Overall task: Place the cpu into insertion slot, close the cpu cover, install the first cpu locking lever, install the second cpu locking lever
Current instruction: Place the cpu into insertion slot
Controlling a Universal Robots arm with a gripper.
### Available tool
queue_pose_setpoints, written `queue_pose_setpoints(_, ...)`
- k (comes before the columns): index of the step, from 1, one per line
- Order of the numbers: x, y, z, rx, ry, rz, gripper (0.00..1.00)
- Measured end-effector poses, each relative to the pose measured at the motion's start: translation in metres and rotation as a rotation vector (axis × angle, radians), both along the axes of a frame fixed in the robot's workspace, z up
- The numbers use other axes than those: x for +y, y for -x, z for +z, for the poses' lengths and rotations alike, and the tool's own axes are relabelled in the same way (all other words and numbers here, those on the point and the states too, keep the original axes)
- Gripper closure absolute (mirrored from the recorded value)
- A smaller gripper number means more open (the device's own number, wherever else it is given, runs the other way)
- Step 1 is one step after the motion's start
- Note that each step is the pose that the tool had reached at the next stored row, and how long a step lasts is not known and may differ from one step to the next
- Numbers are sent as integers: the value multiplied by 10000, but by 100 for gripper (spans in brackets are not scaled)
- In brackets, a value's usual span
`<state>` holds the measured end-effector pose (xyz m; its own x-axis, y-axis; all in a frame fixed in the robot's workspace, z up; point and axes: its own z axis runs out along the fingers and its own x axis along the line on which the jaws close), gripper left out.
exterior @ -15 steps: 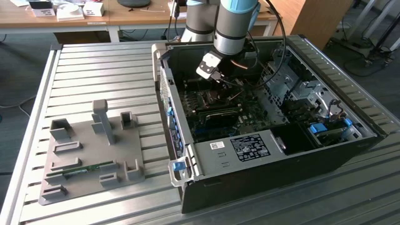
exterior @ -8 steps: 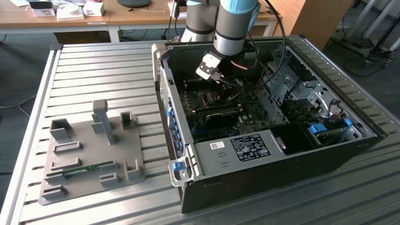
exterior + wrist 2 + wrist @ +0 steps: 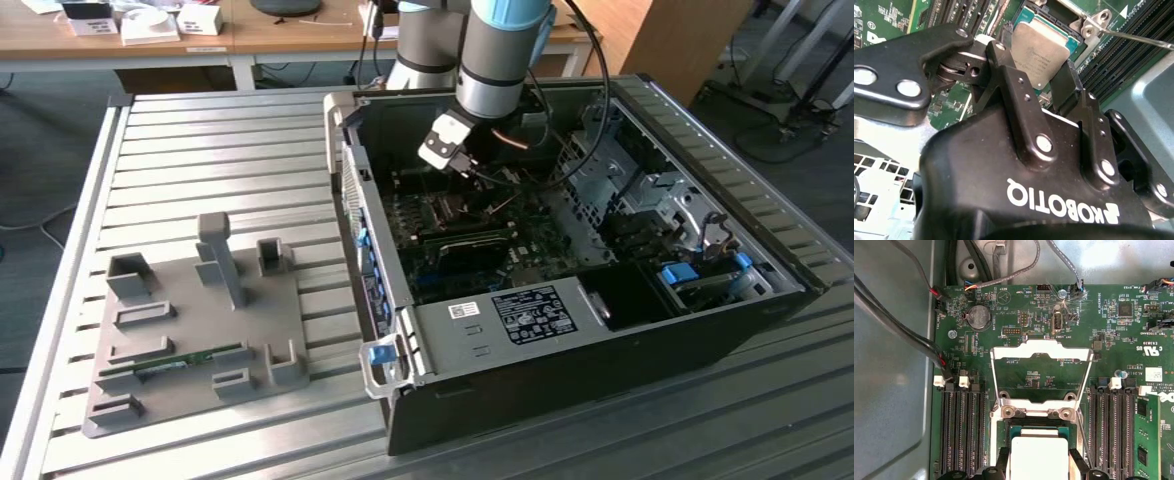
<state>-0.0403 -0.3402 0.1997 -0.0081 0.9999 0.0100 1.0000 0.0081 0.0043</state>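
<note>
- While hanging over the board (image 3: 1114,340) inside the case (image 3: 561,385), pinches the cpu (image 3: 1041,42) with the claw (image 3: 1030,62), pressed against two opposite edges.
- Holds it at the slot (image 3: 1039,421), level with or just above the rim; cannot tell whether fully seated.
- Shows the cover (image 3: 1039,347) flipped open, lying back over the board, away from the slot.
- Judged light, stiff and thin; smooth grey metal top likely slippery.
- Judged fragile on the underside and at the slot's contacts: no tilt, no sideways drag, no hard pressing.
- Best gripped at the bare side edges, as here, with a gentle squeeze only.
</note>
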Motion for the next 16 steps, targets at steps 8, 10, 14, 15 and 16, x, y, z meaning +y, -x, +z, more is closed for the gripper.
queue_pose_setpoints(8,0,-1,-1,12,-90,1,46)
queue_pose_setpoints(10,0,0,-2,12,-91,0,46)
queue_pose_setpoints(14,-1,0,-17,14,-88,-6,46)
queue_pose_setpoints(15,-1,0,-17,15,-88,-6,46)
queue_pose_setpoints(16,0,0,-18,14,-88,-6,46)
